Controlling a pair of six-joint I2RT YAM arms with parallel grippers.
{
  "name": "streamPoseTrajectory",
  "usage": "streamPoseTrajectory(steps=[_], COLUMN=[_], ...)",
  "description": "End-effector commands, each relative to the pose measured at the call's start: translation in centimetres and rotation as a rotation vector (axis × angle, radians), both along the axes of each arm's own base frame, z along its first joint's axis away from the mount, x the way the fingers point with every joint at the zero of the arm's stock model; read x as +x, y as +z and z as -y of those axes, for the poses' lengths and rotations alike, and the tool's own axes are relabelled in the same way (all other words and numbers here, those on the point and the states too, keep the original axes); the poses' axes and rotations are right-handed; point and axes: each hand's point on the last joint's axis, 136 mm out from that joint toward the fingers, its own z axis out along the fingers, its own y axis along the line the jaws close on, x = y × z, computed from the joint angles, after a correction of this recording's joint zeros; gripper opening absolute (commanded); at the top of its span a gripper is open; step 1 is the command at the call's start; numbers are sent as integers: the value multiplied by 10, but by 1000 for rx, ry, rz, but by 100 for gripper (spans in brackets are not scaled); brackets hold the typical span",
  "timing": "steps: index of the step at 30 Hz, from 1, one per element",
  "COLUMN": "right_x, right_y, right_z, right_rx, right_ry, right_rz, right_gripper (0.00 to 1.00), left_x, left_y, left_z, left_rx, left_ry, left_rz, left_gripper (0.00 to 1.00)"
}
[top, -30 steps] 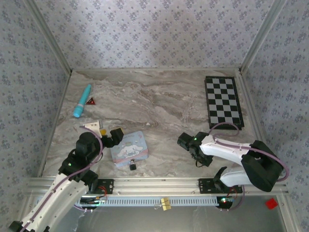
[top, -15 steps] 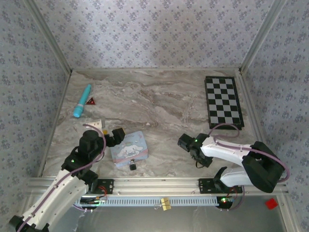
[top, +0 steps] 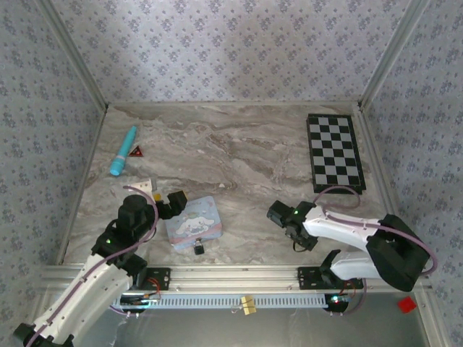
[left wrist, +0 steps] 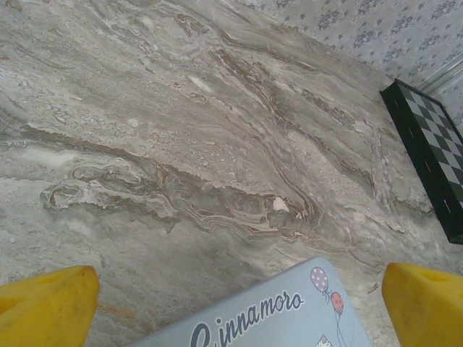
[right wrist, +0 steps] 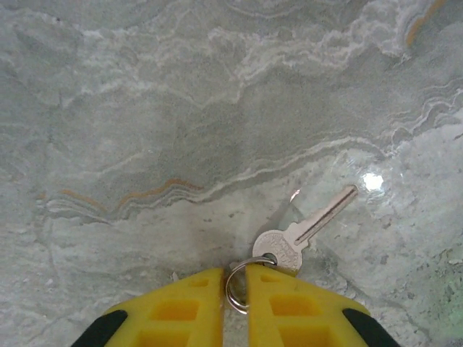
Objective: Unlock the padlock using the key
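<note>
- The left pincer (left wrist: 235, 309) is standing with its yellow fingers (left wrist: 45, 307) wide apart, at the edge of the pale blue cartoon tin (left wrist: 278, 318) on the grey marbled table (left wrist: 217, 130).
- The right pincer (right wrist: 234, 280) is closing around the thin metal ring (right wrist: 228, 289) of the small silver key (right wrist: 304, 230), which is lying flat.
- The tiny dark boxy padlock (top: 197, 248) is sitting just beside the tin's near edge, well apart from the key.

marble table (top: 239, 144) carries: checkerboard (top: 335, 152) far right; teal tube (top: 123, 150), red triangle (top: 135, 151) far left; tin (top: 193, 222), padlock (top: 197, 248), key (right wrist: 307, 228) near front.

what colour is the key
The key is silver, like its ring; clearest in the right wrist view.
</note>
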Motion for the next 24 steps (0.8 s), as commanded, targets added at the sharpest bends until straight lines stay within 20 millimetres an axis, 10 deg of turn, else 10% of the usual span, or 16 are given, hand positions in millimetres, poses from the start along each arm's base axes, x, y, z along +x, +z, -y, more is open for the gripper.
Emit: streamPoseTrajectory(steps=[1,13,24], right_x=[-8,13,14], right_y=[0,30,18], right_z=[10,-3,-16], right_rx=[-25,75,113], right_ry=[-13,48,60], right_rz=[-8,147,151], right_gripper=[10,4,0], left_x=[3,11,12], left_y=[17,18,14], left_z=[0,8,8], left_rx=[-27,-40,-38], left_ry=[15,8,10], left_rz=[36,6,-6], left_gripper=[100,100,100])
